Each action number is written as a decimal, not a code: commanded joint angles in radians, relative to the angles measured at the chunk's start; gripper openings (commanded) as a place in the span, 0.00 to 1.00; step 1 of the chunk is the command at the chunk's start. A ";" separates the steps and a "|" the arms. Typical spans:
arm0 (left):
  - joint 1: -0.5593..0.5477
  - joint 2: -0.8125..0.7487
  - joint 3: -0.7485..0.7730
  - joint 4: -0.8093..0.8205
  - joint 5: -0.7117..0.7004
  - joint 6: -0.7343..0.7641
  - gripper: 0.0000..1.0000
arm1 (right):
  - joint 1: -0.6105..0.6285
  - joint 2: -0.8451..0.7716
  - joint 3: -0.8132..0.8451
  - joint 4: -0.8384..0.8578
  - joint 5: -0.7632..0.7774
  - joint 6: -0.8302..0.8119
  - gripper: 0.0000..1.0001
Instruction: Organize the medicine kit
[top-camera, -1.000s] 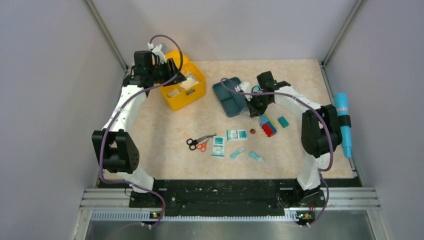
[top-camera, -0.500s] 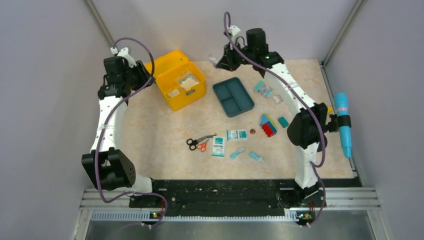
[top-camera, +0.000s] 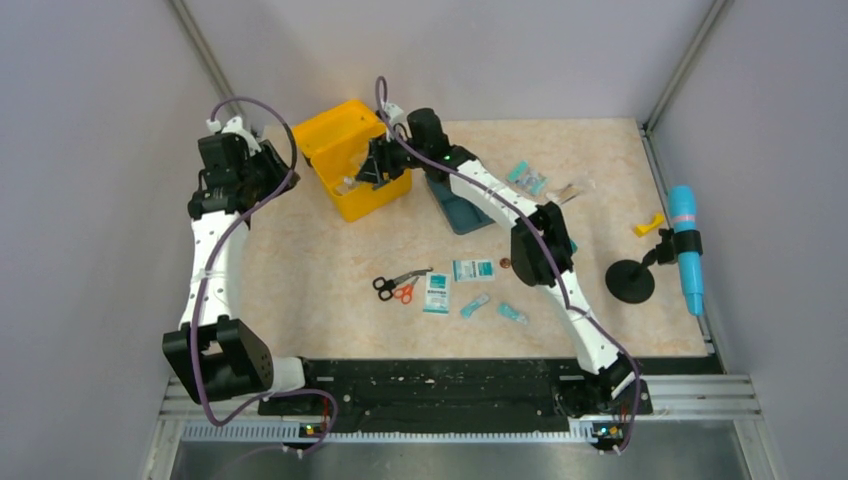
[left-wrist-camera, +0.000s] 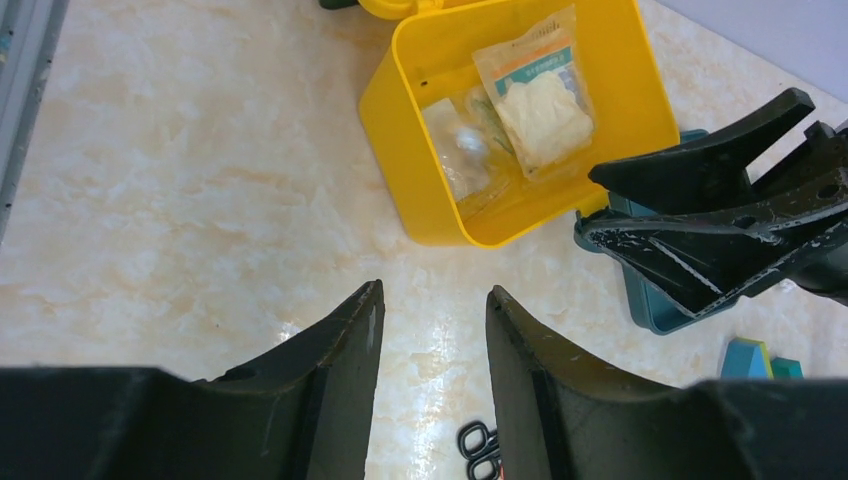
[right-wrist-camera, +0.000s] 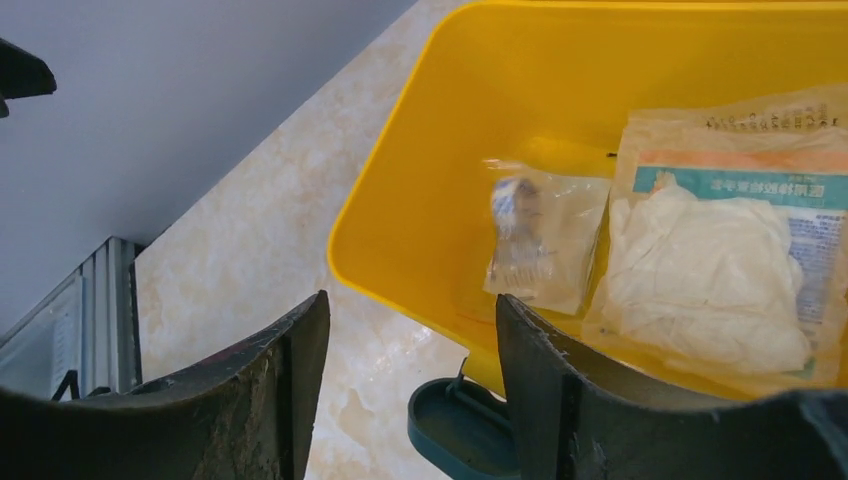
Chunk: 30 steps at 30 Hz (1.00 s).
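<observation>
The medicine kit, a bright yellow box, stands open at the back left. Inside lie a glove packet and a small clear packet. My right gripper hangs open over the kit's near wall, close above the teal latch, with nothing between its fingers. In the top view it sits at the box's right side. My left gripper is open and empty, raised over bare table to the left of the kit.
A teal compartment tray lies right of the kit, partly under the right arm. Scissors, flat packets and small teal items lie mid-table. More packets sit at the back right, a black stand at the right.
The right arm has swung from the middle of the table to over the kit, and its jaws have gone from shut to open. The left arm has moved left, away from the kit.
</observation>
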 joint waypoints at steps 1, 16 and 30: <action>0.003 -0.027 -0.015 0.032 0.041 -0.034 0.47 | -0.030 -0.061 0.109 0.068 0.045 -0.003 0.61; 0.002 -0.037 -0.101 0.124 0.173 -0.020 0.40 | -0.388 -0.334 -0.287 -0.385 0.409 -0.604 0.60; 0.001 -0.016 -0.085 0.093 0.225 0.048 0.39 | -0.454 -0.118 -0.172 -0.702 0.496 -0.953 0.61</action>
